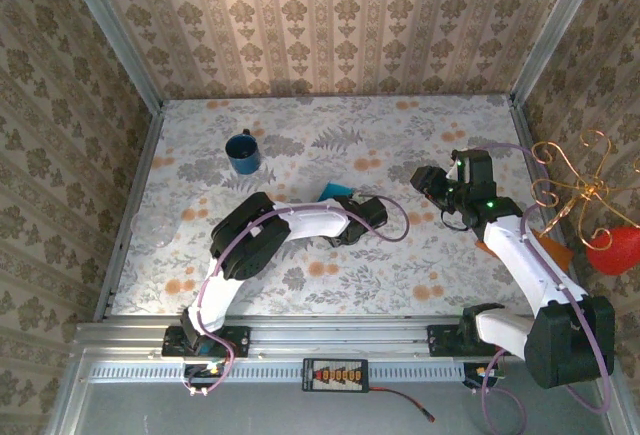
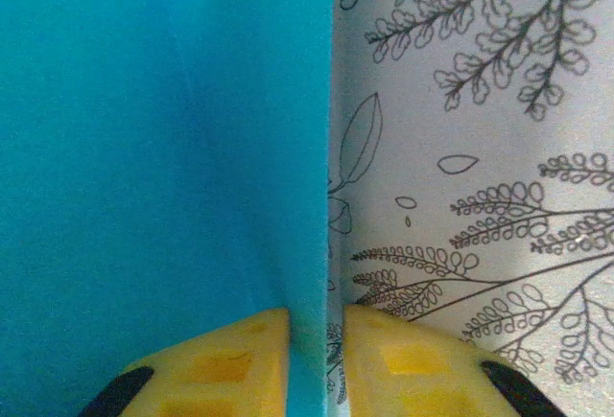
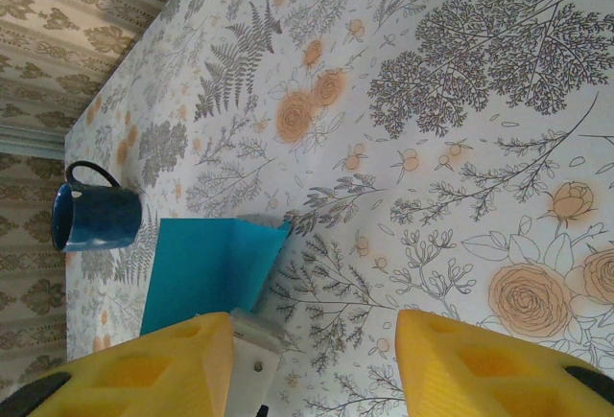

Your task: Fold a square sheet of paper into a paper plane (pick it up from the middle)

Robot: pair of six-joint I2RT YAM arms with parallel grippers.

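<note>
The square sheet of paper (image 1: 335, 192) is bright turquoise and lies near the table's middle, bent along a crease with one part raised. In the left wrist view the paper (image 2: 153, 149) covers the left half, and its straight edge runs down between my yellow fingers (image 2: 230, 364). My left gripper (image 2: 316, 326) is slightly open around that edge, and from above it (image 1: 352, 203) sits at the paper's right side. My right gripper (image 3: 315, 319) is half open and holds nothing. It hovers (image 1: 432, 183) to the right of the paper (image 3: 206, 268), apart from it.
A dark blue mug (image 1: 243, 152) stands behind and left of the paper, also seen from the right wrist (image 3: 94, 216). A clear cup (image 1: 152, 227) sits at the table's left edge. Copper wire (image 1: 575, 180), a red object (image 1: 612, 250) and an orange-brown board (image 1: 550, 252) are at the right edge.
</note>
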